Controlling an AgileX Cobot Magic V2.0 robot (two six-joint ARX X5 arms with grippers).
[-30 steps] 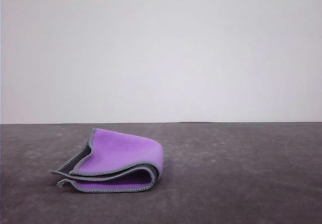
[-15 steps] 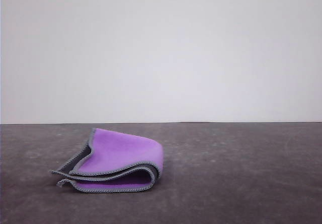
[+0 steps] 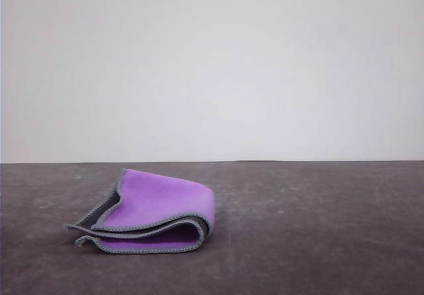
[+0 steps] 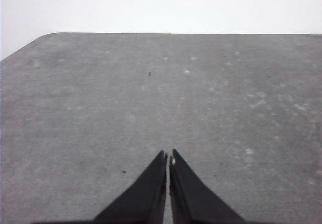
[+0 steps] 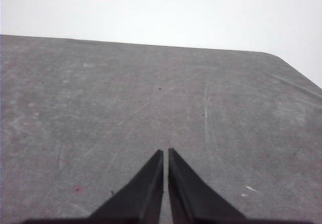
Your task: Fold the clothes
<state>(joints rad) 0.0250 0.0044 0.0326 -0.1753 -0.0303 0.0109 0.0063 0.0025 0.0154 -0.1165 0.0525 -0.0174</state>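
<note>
The clothes [image 3: 156, 210] are one small purple cloth with grey stitched edging, lying folded over on the dark table left of centre in the front view, layered edges facing the camera and the fold at its right. My left gripper [image 4: 168, 156] is shut above bare table in the left wrist view, nothing between its black fingers. In the right wrist view my right gripper [image 5: 165, 151] is likewise shut over bare table.
The dark grey table [image 3: 318, 229] stretches wide to the right of the cloth, its far edge against a plain white wall. A rounded table corner [image 4: 43, 36] appears in the left wrist view, another rounded table corner [image 5: 274, 56] in the right wrist view.
</note>
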